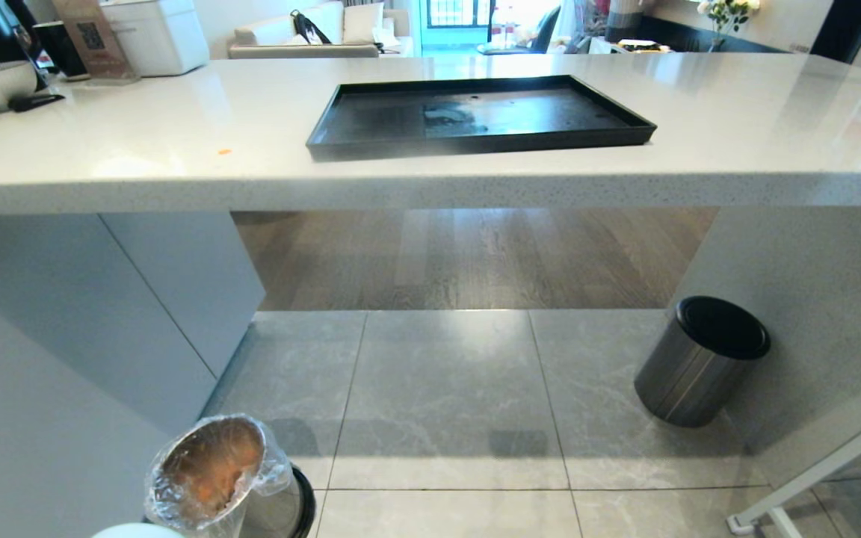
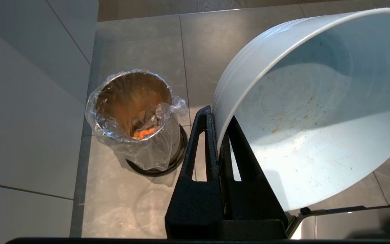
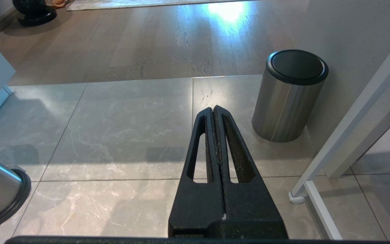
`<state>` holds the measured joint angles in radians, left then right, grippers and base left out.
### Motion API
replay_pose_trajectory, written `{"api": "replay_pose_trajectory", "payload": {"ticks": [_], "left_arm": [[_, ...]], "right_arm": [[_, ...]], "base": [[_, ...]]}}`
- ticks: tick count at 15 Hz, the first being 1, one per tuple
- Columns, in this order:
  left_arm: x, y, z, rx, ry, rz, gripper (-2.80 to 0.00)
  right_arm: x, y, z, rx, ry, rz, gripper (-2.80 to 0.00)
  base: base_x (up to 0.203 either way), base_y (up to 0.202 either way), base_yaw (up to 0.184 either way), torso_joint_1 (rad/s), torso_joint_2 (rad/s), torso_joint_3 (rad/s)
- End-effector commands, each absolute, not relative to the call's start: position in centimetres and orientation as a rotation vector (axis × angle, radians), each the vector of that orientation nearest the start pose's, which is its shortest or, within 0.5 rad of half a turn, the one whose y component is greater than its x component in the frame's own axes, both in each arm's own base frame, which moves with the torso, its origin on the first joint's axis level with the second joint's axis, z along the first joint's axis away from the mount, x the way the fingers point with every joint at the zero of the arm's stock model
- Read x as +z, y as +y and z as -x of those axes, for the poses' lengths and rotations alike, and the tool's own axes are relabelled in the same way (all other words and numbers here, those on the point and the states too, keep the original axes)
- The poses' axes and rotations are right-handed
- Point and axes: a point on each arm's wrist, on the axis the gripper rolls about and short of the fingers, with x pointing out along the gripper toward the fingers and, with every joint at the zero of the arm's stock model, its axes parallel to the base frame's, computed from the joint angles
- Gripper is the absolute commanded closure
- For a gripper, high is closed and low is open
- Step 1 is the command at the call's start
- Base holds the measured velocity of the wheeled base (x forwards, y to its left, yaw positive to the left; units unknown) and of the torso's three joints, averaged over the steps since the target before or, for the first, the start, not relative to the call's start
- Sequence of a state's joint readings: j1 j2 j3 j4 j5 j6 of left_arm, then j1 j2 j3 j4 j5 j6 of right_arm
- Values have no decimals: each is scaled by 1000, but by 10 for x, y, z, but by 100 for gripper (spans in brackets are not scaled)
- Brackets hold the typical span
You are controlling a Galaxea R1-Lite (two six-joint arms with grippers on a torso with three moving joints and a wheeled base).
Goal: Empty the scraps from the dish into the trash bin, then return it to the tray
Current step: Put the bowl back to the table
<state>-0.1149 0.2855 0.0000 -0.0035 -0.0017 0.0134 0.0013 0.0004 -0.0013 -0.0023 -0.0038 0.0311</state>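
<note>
While tilted, dish (image 2: pixel 311 115) near trash bin (image 2: pixel 154 152)

The left gripper (image 2: pixel 217 130) pinches the empty dish (image 2: pixel 303 112) by its rim; the scraps (image 2: pixel 143 133) lie in the trash bin (image 2: pixel 135 118)

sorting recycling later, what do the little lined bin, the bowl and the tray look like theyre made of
Trash bin: apparently shiny metal, reflective inside, with a crinkled clear plastic liner and a black base ring.
Dish: smooth white, possibly ceramic or melamine; faint rings outside, orange specks inside.
Tray: glossy black, likely plastic or lacquer; it mirrors the room.
</note>
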Motion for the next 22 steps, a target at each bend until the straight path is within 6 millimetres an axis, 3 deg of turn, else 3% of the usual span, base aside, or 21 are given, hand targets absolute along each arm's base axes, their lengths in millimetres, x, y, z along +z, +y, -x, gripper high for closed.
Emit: {"api": "replay_pose_trajectory", "payload": {"ticks": [1, 12, 22], "left_arm": [[79, 0, 0, -118, 281, -30, 0], [79, 0, 0, -118, 281, -30, 0], [79, 0, 0, -118, 281, -30, 0]], "right_arm": [[76, 0, 23, -1, -5, -32, 0], [76, 0, 23, -3, -5, -34, 0], [76, 0, 23, -1, -5, -32, 0]], "base": [[0, 0, 0, -12, -107, -136], [0, 0, 0, 4, -398, -388], [0, 0, 0, 136, -495, -369]]}}
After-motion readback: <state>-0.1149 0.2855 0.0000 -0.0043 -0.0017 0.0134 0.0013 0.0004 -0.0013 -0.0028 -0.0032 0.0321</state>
